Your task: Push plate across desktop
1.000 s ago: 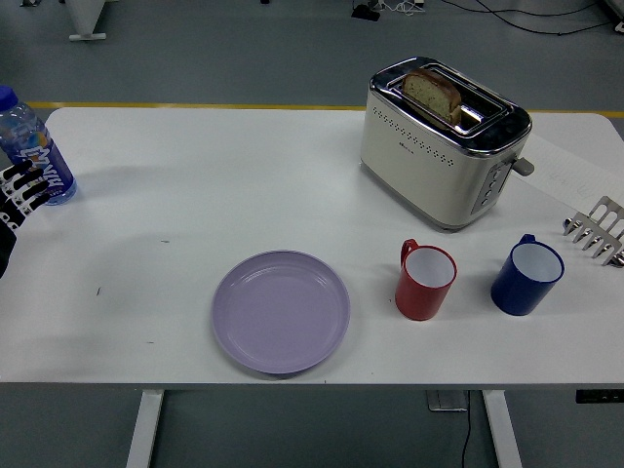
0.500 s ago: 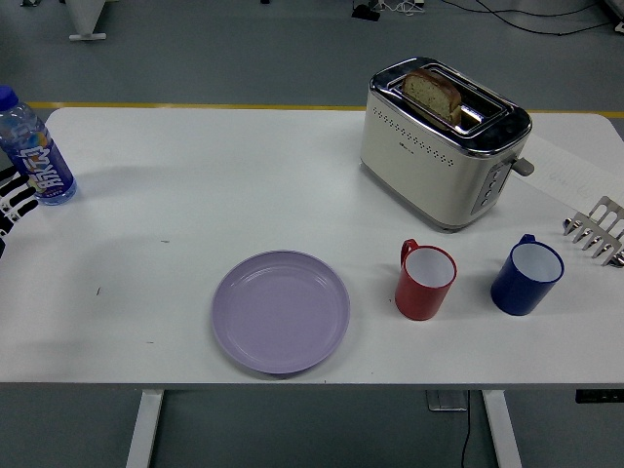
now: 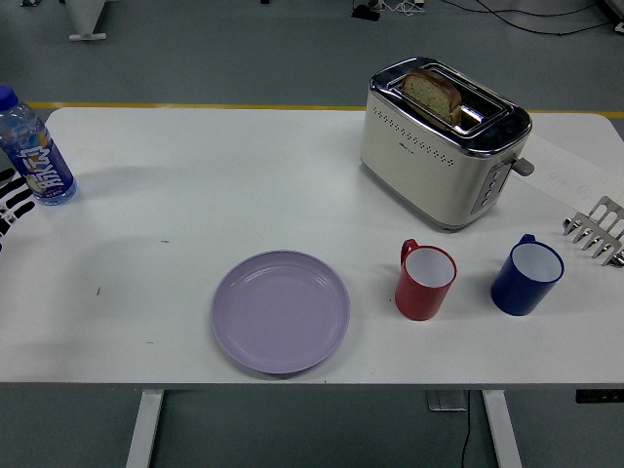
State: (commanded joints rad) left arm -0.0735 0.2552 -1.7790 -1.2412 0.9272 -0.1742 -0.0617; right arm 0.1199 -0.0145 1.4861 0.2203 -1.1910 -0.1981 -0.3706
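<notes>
A lilac plate (image 3: 281,311) lies flat near the table's front edge, a little left of the middle, and nothing touches it. My left hand (image 3: 10,203) shows only as black-and-white fingers at the left edge, just below a water bottle (image 3: 34,149). Its fingers are stretched out and hold nothing. A silvery metal rack rests at the right edge of the table, far from the plate.
A red mug (image 3: 425,281) stands right of the plate, with a blue mug (image 3: 526,275) beyond it. A cream toaster (image 3: 444,141) with a slice of bread in it stands at the back right. The water bottle is at the far left.
My left hand has drawn back toward the left edge, away from the bottle, and shows less. Plate, mugs and metal rack have not moved.
</notes>
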